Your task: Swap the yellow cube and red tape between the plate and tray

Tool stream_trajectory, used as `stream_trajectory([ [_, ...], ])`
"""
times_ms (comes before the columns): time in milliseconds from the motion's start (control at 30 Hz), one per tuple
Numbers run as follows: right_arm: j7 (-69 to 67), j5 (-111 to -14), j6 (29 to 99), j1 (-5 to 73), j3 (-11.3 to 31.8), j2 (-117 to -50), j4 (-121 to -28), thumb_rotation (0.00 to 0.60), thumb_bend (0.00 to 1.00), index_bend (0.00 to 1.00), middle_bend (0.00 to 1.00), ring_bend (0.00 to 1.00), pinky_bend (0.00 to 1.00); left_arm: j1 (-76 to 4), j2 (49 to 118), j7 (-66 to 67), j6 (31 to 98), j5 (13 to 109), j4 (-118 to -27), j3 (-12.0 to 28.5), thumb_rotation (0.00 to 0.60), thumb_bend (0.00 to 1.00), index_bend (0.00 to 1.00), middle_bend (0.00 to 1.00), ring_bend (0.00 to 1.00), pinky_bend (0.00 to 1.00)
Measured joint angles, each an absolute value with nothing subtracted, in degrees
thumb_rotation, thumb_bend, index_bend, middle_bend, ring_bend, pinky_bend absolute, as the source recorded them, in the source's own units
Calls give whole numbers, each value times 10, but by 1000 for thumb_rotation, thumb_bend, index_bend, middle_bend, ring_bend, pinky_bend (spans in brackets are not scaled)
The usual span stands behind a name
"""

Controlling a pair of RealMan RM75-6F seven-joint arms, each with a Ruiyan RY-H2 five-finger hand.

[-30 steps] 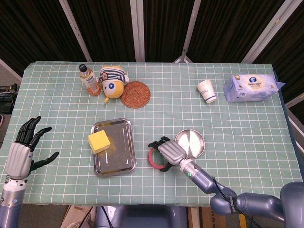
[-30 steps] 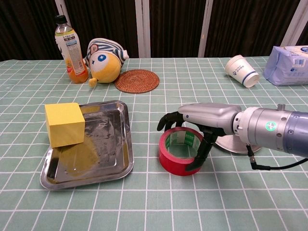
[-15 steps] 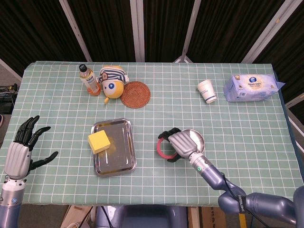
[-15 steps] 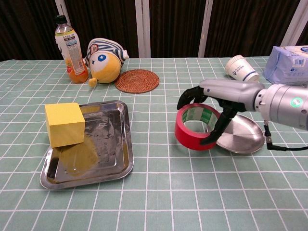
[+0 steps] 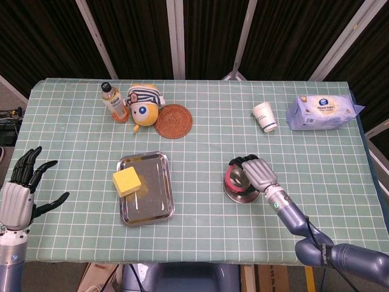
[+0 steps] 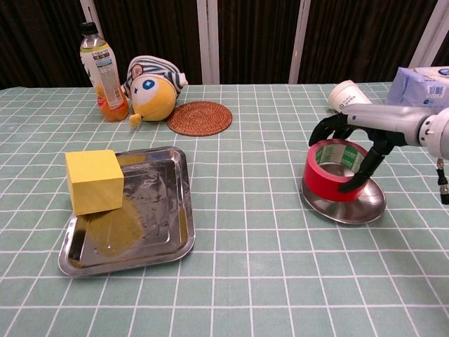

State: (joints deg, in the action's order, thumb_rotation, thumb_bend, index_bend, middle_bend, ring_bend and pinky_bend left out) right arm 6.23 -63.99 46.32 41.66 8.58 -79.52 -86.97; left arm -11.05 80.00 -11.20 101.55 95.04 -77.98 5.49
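We're seeing the right hand (image 6: 365, 144) carrying the red tape (image 6: 332, 171) rightward since the last frame; it's now sitting over the plate (image 6: 353, 204). Fingers (image 6: 366, 163) are clamping the roll, thumb on the near wall. Yellow cube (image 6: 94, 181) is sitting in the tray (image 6: 172, 239). Left hand (image 5: 17, 194) is idling at the table edge, fingers apart.

Right hand (image 6: 354, 140) w/ red tape roll (image 6: 333, 170) in its fingers is now further right than 1 s ago: tape goes from the green checked cloth just left of the round metal plate (image 6: 351, 205) to over the plate's left part. Can't tell if it touches the plate. Left hand (image 5: 17, 196) sits a bit higher and further left in head view, fingers apart as before.
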Motion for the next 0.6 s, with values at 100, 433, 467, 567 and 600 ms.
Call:
stream_trajectory([
  [100, 57, -642, 458, 415, 80, -792, -865, 600, 177, 317, 327, 436, 188, -111, 801, -110, 1012, 949, -779, 56, 600, 9, 232, 0, 0, 97],
  [433, 33, -650, 450, 407, 72, -788, -853, 600, 177, 299, 327, 386, 166, -110, 803, -107, 1010, 951, -779, 57, 600, 9, 232, 0, 0, 97],
  [467, 30, -652, 449, 407, 72, -788, -853, 600, 177, 280, 325, 361, 153, -110, 803, -105, 1010, 952, -779, 57, 600, 9, 232, 0, 0, 97],
  [567, 19, -658, 443, 406, 70, -789, -849, 600, 176, 200, 272, 263, 117, -110, 805, -103, 1009, 953, -778, 57, 600, 10, 232, 0, 0, 99],
  [600, 15, -660, 441, 406, 70, -789, -848, 600, 175, 182, 247, 238, 107, -110, 805, -103, 1008, 952, -778, 57, 600, 10, 232, 0, 0, 99],
])
